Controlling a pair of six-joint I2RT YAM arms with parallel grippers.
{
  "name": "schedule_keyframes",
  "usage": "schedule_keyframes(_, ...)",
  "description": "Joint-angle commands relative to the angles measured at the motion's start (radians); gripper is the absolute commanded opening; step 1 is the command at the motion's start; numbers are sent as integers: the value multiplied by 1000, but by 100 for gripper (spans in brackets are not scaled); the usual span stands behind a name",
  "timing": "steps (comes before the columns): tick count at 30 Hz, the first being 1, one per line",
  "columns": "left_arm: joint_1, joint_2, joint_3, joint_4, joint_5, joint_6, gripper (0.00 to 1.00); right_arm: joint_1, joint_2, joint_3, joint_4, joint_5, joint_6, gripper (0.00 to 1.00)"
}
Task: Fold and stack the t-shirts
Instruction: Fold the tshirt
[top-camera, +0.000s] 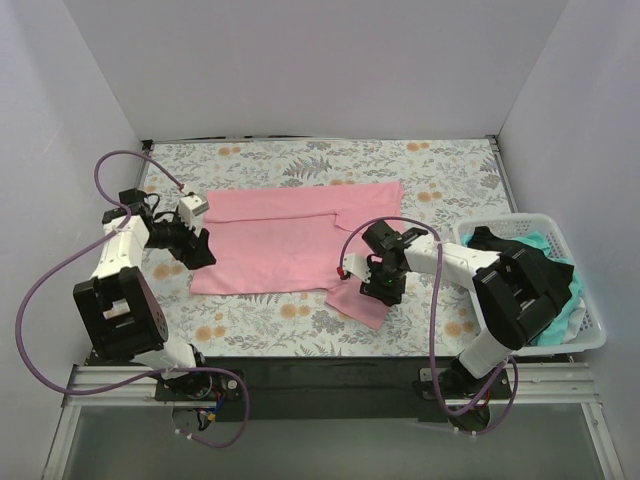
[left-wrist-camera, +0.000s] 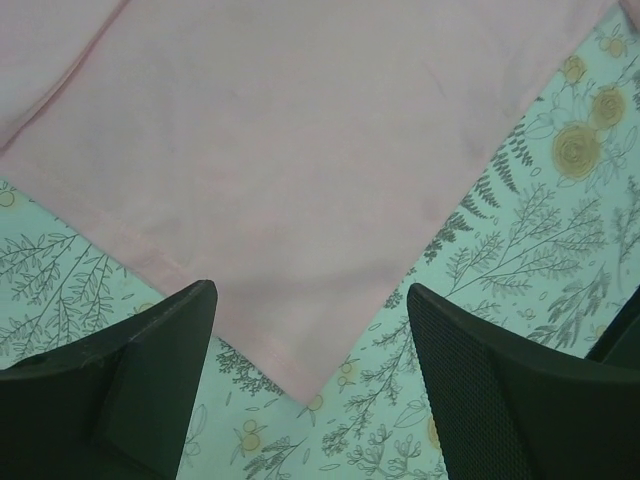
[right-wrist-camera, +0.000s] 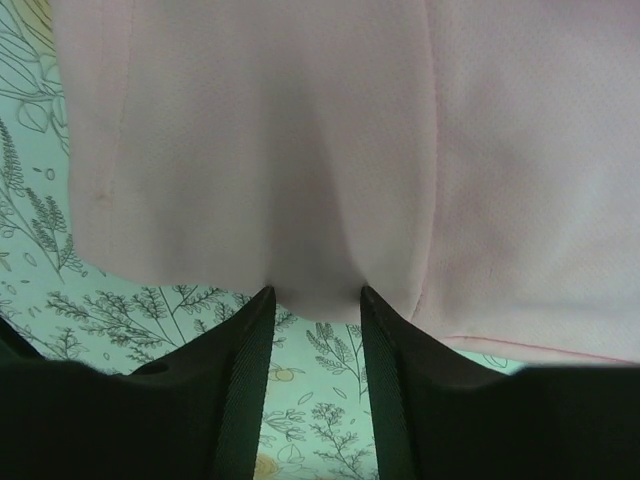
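A light pink t-shirt (top-camera: 300, 235) lies on the floral sheet (top-camera: 260, 320) with its far side folded over. My left gripper (top-camera: 200, 248) is open and hovers at its near left corner; in the left wrist view that corner (left-wrist-camera: 300, 200) points down between the wide jaws of the gripper (left-wrist-camera: 310, 295). My right gripper (top-camera: 378, 285) is over the near right sleeve. In the right wrist view its jaws (right-wrist-camera: 315, 295) stand half apart, and the pink cloth's edge (right-wrist-camera: 300, 150) bulges between the tips. A black shirt (top-camera: 520, 255) and a mint-green one (top-camera: 565, 312) lie in the basket.
The white lattice basket (top-camera: 592, 335) stands at the right edge, beside the right arm. White walls close in the back and both sides. A dark strip runs along the table's near edge by the arm bases.
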Motion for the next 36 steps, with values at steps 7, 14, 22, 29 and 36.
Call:
schedule_keyframes(7, -1, -71, -155, -31, -218, 484, 59, 12, 8, -57, 67, 46, 14, 8)
schedule_keyframes(14, 1, -93, -310, 93, -338, 654, 54, 12, 0, -42, 44, 40, 22, 1)
schedule_keyframes(22, 1, -107, -335, 141, -341, 729, 54, 10, -1, -14, 16, 37, 21, 1)
schedule_keyframes(29, 1, -99, -292, 109, -302, 737, 54, 9, 0, -2, 1, 36, 18, 1)
schedule_keyframes(36, 1, -39, -333, 184, -331, 737, 52, 7, 6, -1, -2, 36, 16, 1)
